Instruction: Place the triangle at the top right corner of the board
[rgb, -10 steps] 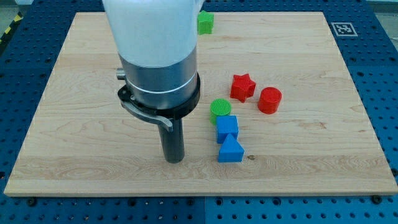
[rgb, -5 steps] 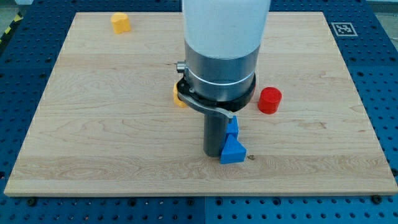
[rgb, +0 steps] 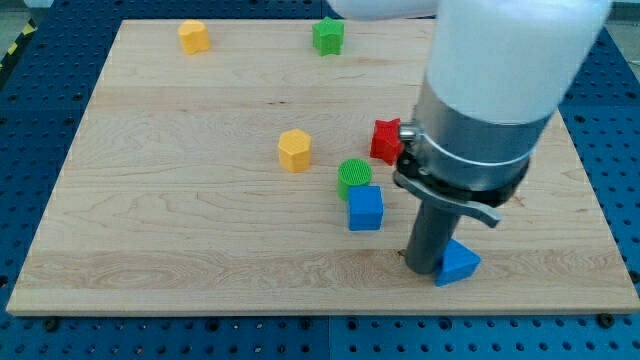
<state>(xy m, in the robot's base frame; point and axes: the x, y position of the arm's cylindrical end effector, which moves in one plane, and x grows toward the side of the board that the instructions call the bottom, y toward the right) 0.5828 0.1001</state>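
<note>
The blue triangle (rgb: 459, 265) lies near the board's bottom edge, right of centre. My tip (rgb: 422, 268) stands on the board touching the triangle's left side. The arm's white and grey body fills the view's upper right and hides the board behind it. A blue cube (rgb: 365, 208) sits to the left of my tip, with a green cylinder (rgb: 354, 176) just above it.
A red star (rgb: 386, 140) is partly hidden by the arm. A yellow hexagonal block (rgb: 294, 150) sits mid-board. Another yellow block (rgb: 194, 36) and a green block (rgb: 327, 35) sit near the top edge. The wooden board (rgb: 150, 230) rests on a blue perforated table.
My tip has moved right from the board's lower middle, reached the blue triangle and pushed it rightward away from the blue cube. The arm now hides the red cylinder.
</note>
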